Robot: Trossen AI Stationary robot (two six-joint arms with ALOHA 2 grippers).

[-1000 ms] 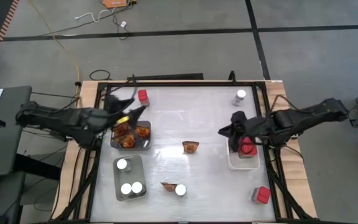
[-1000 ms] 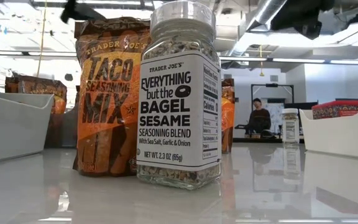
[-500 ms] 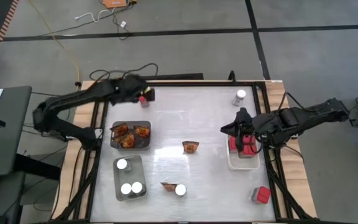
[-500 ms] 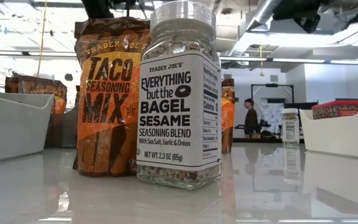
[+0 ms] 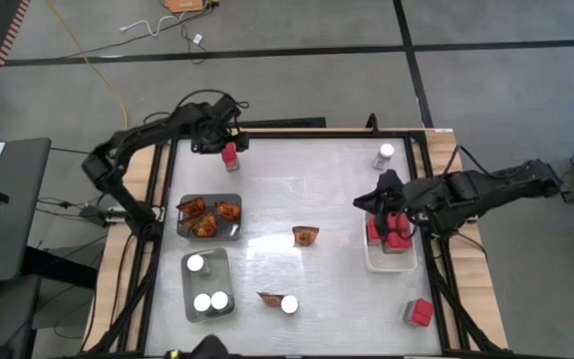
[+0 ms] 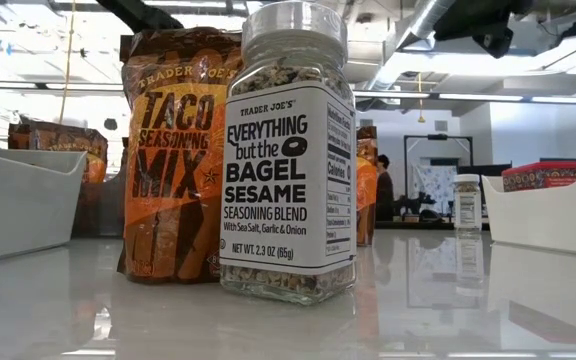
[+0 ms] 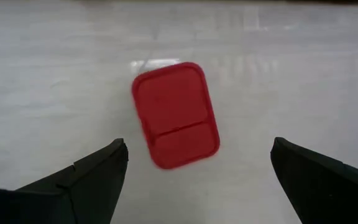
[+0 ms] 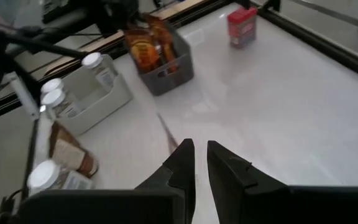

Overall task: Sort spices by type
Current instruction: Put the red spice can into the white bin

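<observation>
Seen level across the surface (image 5: 327, 189), a white-lidded jar (image 6: 288, 150) of bagel seasoning is standing nearest the low camera, with an orange-brown taco packet (image 6: 173, 150) just beside and behind it. Farther in, more jars (image 5: 207, 289) are being kept in a clear tray (image 5: 189, 284), packets (image 5: 207, 214) in a grey tray (image 5: 235, 217), and red boxes (image 5: 392, 234) in a white tray (image 5: 375, 261); one packet (image 5: 305, 235) is lying loose mid-surface, a red box (image 5: 419, 313) is waiting near the right front corner, and a jar (image 5: 385, 155) is standing at the far right. At the far left edge, a lone red box (image 7: 176, 114) is being hovered over by the left gripper (image 7: 197, 180), whose jaws are spread wide and are flanking it without touching. The box is lying slightly skewed between them, so the step is judged best done by turning the wrist to square with its sides, lowering until both jaws reach well down its walls, and closing gently to avoid tipping it. Over the white tray, the right gripper (image 8: 196, 163) is being held with its jaws nearly pressed together, nothing seen between them. A carry across to that tray is thought likely, and a clear path past the right arm would be needed.
</observation>
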